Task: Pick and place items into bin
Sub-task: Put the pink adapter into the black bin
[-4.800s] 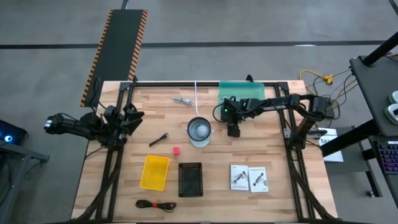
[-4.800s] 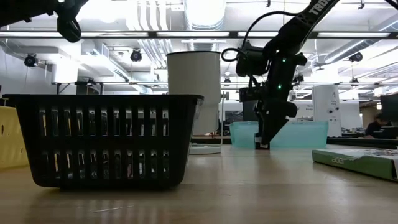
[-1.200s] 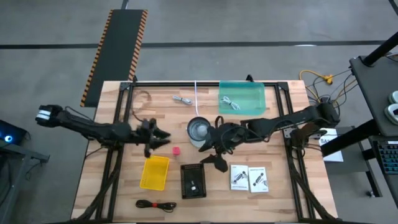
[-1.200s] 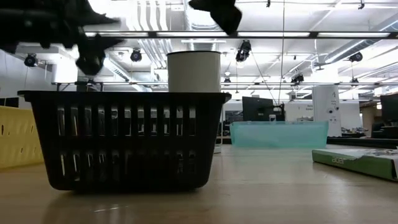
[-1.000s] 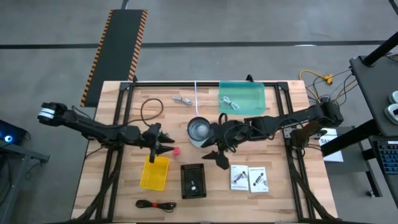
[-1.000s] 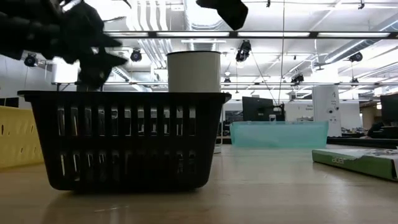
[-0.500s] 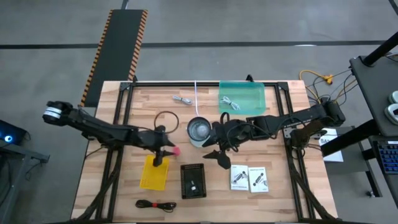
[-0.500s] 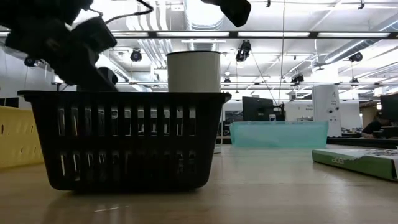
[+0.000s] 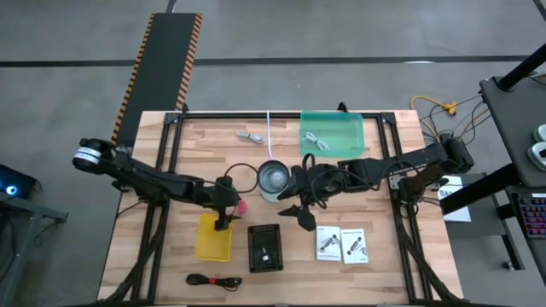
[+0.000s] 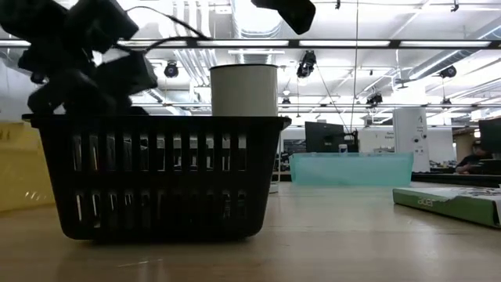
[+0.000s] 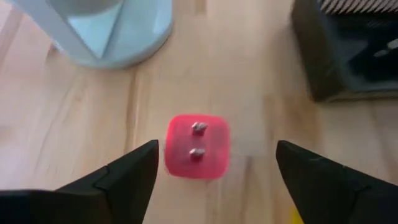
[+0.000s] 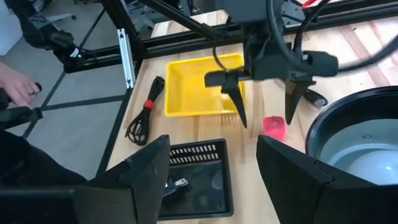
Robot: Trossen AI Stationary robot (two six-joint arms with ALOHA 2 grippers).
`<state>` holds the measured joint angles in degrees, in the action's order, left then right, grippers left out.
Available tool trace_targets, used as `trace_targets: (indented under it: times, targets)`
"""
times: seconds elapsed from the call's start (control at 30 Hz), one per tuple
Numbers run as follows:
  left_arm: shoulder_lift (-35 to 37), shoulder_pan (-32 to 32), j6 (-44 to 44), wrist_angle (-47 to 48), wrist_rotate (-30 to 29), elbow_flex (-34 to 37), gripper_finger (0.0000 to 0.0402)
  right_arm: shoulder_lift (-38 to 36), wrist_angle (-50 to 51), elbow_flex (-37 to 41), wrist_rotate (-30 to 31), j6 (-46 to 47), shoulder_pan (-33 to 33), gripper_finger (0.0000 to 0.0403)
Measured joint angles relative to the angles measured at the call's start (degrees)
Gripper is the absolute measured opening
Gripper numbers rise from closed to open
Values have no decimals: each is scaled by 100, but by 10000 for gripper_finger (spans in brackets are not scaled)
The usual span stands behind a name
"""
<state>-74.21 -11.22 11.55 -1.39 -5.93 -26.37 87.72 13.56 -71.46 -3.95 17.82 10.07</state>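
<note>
Your left gripper [image 9: 227, 207] hangs spread wide over the small pink cube with two metal pins [image 11: 198, 147], one finger to each side, so a straight descent should bracket it; the cube lies on bare wood near the middle of the light wooden table [image 9: 384, 256], between the round shiny metal cup [image 9: 273, 180] and the yellow plastic tray [image 9: 212, 238]. Watch the cup on one side and the black slatted plastic basket [image 9: 262, 246] on the other: both sit near the cube, leaving only a narrow lane for the fingers. Your right gripper [image 9: 293, 214], also spread and empty, waits above the table just past the cup, near the basket's far edge. The two white printed packets [image 9: 341, 244] lie toward the table's front right, well apart from your left arm
</note>
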Motion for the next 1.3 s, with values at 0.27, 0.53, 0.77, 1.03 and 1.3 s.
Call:
trace_targets:
  times: [0.27, 0.53, 0.77, 1.03, 1.3]
  targets:
    - [-274, 0, 0, -259, -57, -38, 308, 0, -2, 0, 116, 2, 4, 224]
    - [-197, 0, -51, -258, -57, -76, 305, 0, -2, 0, 116, 2, 4, 224]
    - [-347, 0, -165, -259, -149, -81, 250, 0, -4, 0, 116, 0, 0, 224]
    - [-616, 8, -321, -261, -236, -168, 146, 0, -5, -4, 218, 0, 0, 224]
    - [-376, 8, -300, -390, 238, -583, 137, 0, -7, -7, 267, 2, 0, 224]
